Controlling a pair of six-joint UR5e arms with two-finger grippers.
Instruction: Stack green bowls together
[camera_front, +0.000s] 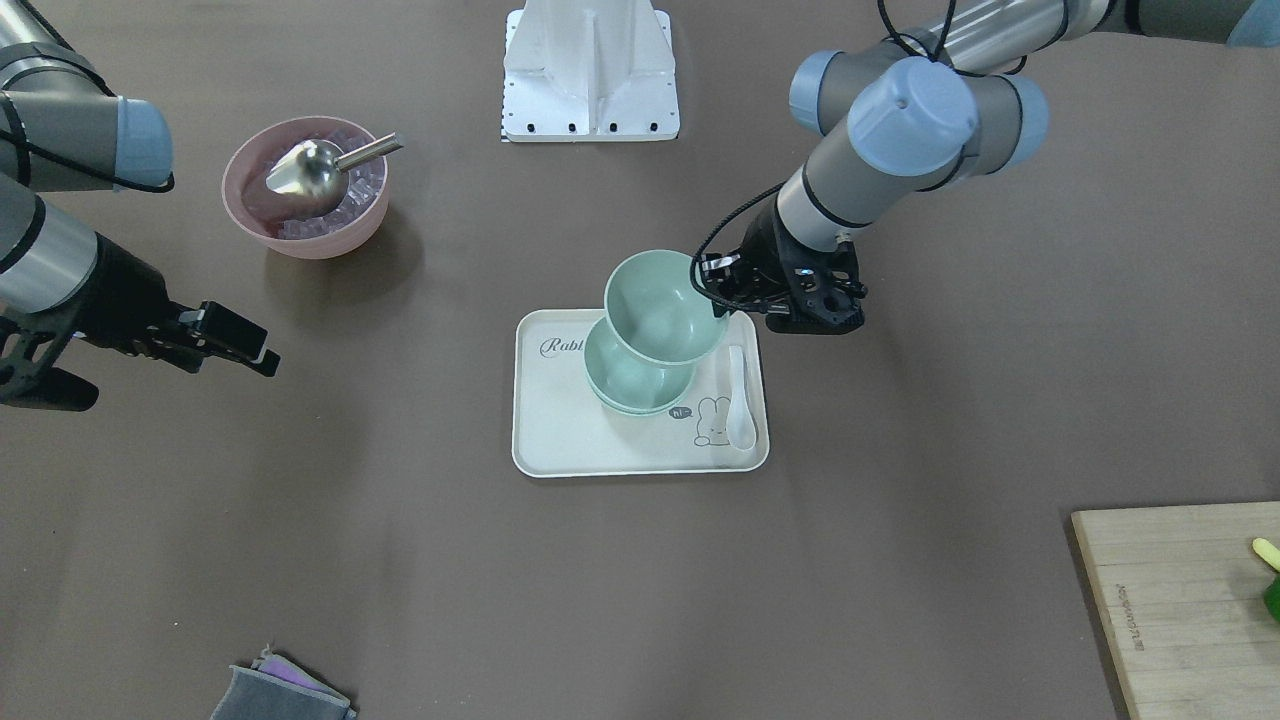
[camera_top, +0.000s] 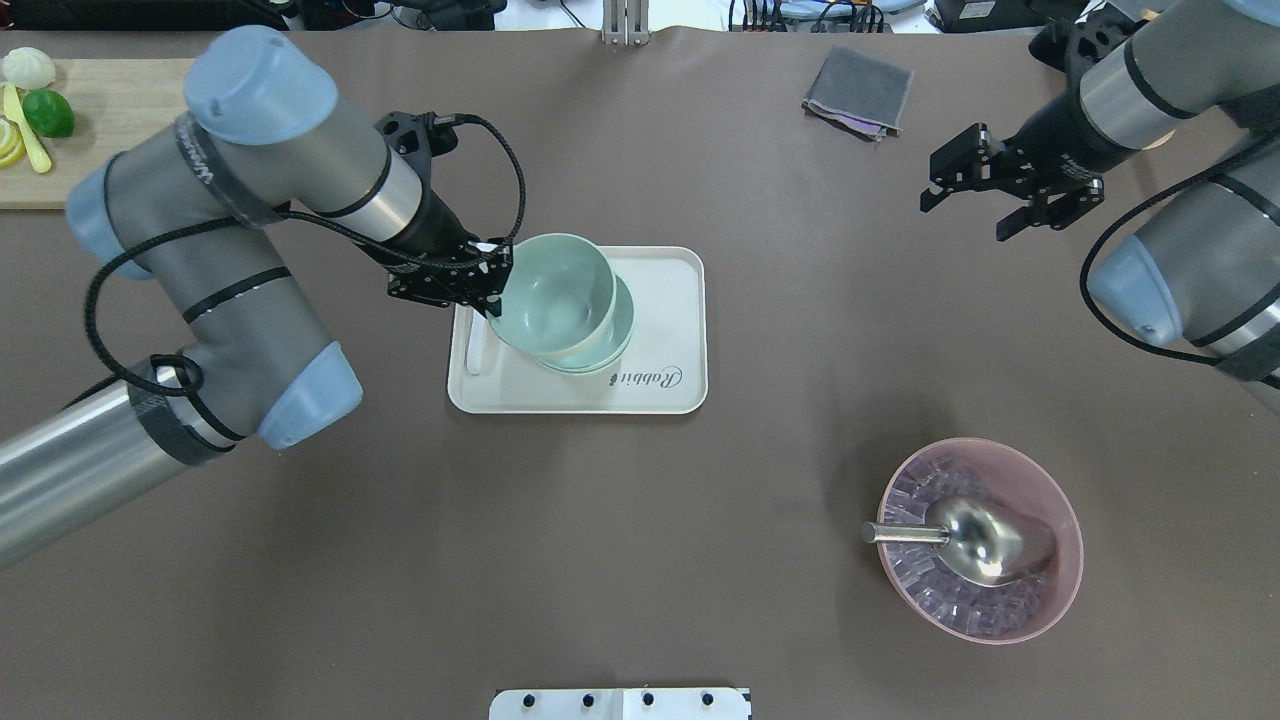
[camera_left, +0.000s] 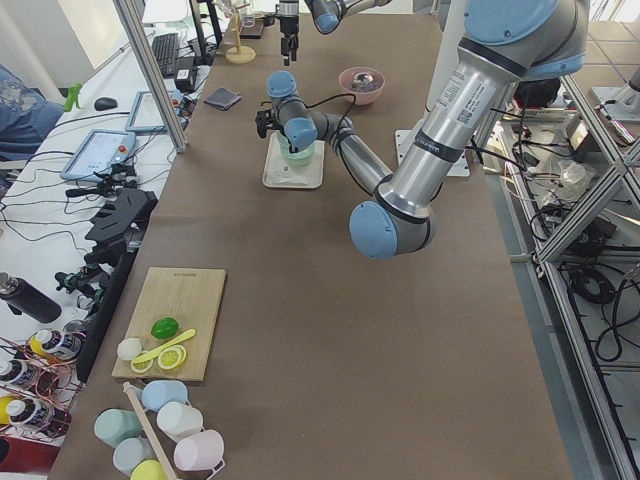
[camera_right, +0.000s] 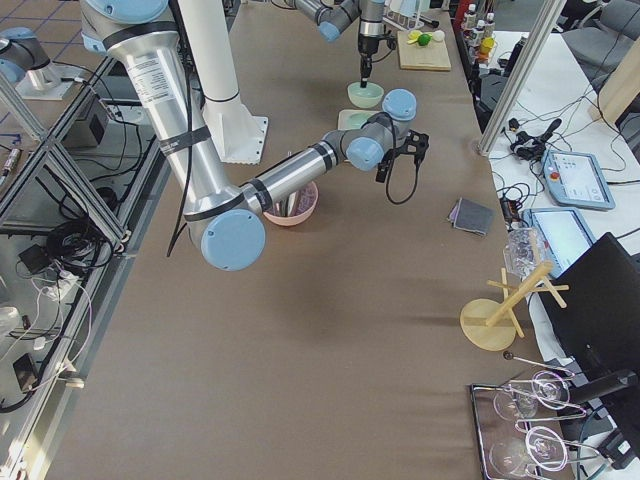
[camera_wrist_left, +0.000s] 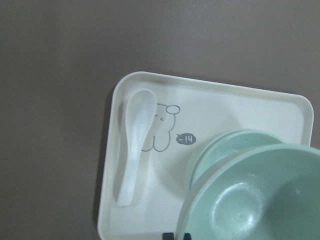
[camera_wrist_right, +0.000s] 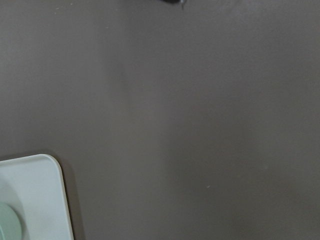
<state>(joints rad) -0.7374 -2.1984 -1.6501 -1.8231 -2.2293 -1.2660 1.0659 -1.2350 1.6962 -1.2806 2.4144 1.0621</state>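
My left gripper (camera_top: 493, 287) is shut on the near rim of one pale green bowl (camera_top: 556, 293). It holds the bowl tilted, just above and partly over the other green bowls (camera_top: 623, 330), which sit nested on a cream tray (camera_top: 665, 385). In the front-facing view the held bowl (camera_front: 660, 305) hangs over the nested bowls (camera_front: 635, 390), with the left gripper (camera_front: 716, 300) at its rim. The left wrist view shows the held bowl (camera_wrist_left: 260, 205) over the lower bowls (camera_wrist_left: 220, 147). My right gripper (camera_top: 962, 218) is open and empty, far off to the right.
A white spoon (camera_front: 741, 400) lies along the tray's edge beside the bowls. A pink bowl (camera_top: 1060, 520) with ice and a metal scoop stands at the near right. A folded grey cloth (camera_top: 860, 92) lies at the far side. A cutting board (camera_top: 100, 130) with fruit is at the far left.
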